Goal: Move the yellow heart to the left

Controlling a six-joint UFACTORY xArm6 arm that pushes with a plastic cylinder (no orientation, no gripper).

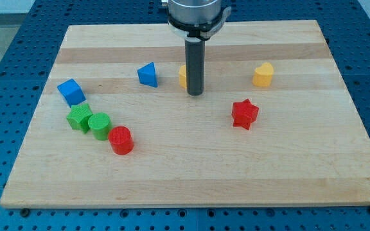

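Note:
The yellow heart (263,74) lies on the wooden board (191,160) at the view's upper right. My tip (195,94) rests on the board near the middle, well to the left of the heart. A second yellow block (182,76) is mostly hidden behind the rod; its shape cannot be made out. A red star (244,113) lies below and to the left of the heart.
A blue triangular block (148,74) sits left of the rod. At the view's left lie a blue cube (70,92), a green star-like block (79,117), a green cylinder (99,124) and a red cylinder (121,140), close together.

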